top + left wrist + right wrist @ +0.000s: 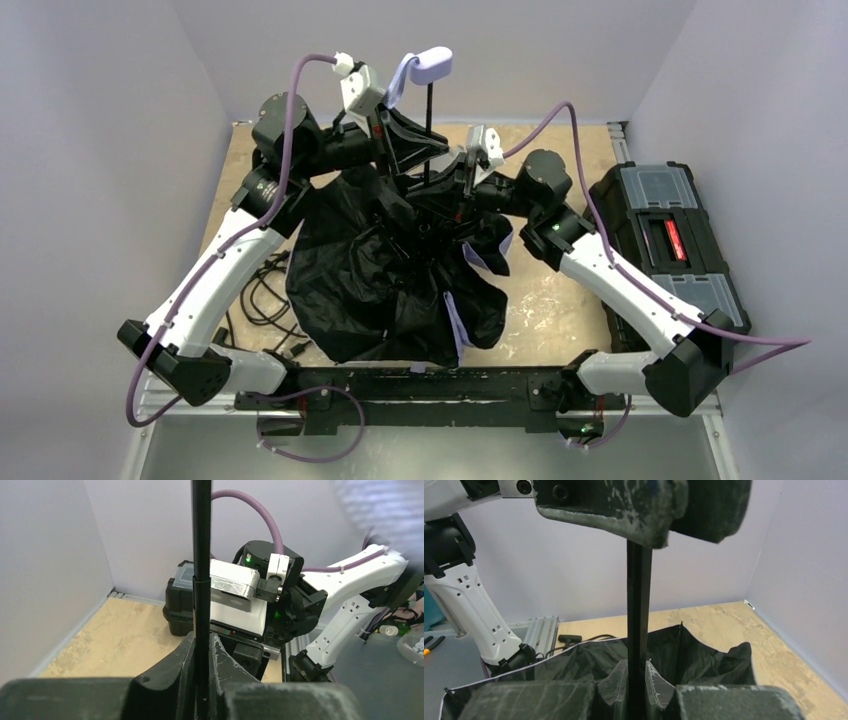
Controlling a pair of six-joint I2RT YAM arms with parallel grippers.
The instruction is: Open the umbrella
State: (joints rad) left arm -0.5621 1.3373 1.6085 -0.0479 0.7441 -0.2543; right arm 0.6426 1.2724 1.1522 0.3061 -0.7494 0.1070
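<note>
The umbrella stands with its canopy (380,280) spread black side up on the table and its thin black shaft (429,110) rising to the lavender handle (432,66). My left gripper (405,135) is shut on the upper shaft. In the left wrist view both fingers of the left gripper (202,640) press the shaft (201,555). My right gripper (450,185) is shut on the shaft lower down, just above the canopy. In the right wrist view the right gripper (637,667) clamps the shaft (639,595), with the crumpled canopy (709,655) below and the left gripper's fingers (624,510) above.
A black toolbox (665,235) stands at the right edge of the table. A coiled black cable (262,300) lies left of the canopy, with a black T-shaped tool (569,639) beside it. Grey walls close in the back and both sides.
</note>
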